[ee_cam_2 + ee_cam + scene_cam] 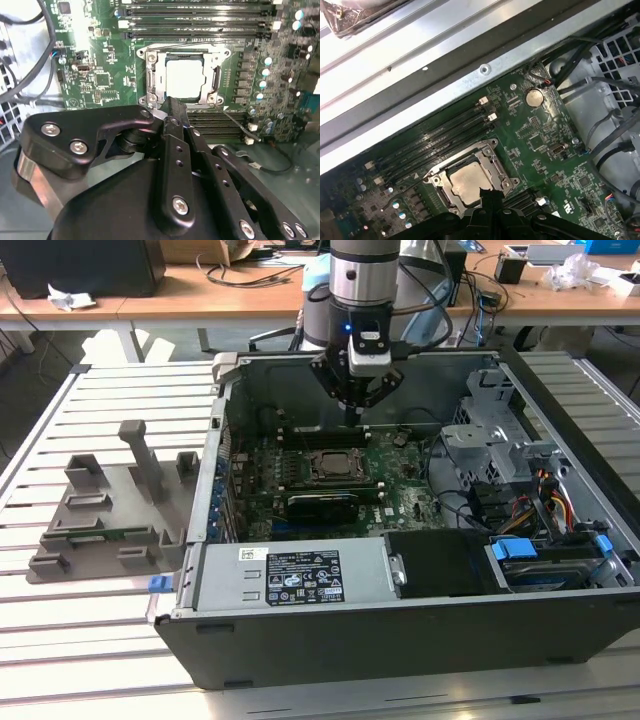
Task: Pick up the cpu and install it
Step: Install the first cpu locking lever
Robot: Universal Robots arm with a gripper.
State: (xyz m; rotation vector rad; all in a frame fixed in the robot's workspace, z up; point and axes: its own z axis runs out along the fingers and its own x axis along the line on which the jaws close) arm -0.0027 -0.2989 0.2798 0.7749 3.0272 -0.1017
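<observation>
The cpu (185, 75) (465, 182) lies flat in the square socket on the green motherboard, its silver top facing up and the socket's metal frame (216, 80) around it. In the exterior view the cpu (331, 466) sits in the middle of the open computer case. My gripper (355, 408) hangs over the board behind the socket, above the cpu and apart from it. Its black fingers meet at their tips (171, 106) (487, 192), just beside the socket's edge, and nothing is held between them.
The case walls (215, 470) ring the board. A drive cage (485, 440) and cables fill the exterior view's right, a power supply (290, 580) the front. Memory slots (200, 22) run beside the socket. A grey plastic tray (100, 520) stands outside the case.
</observation>
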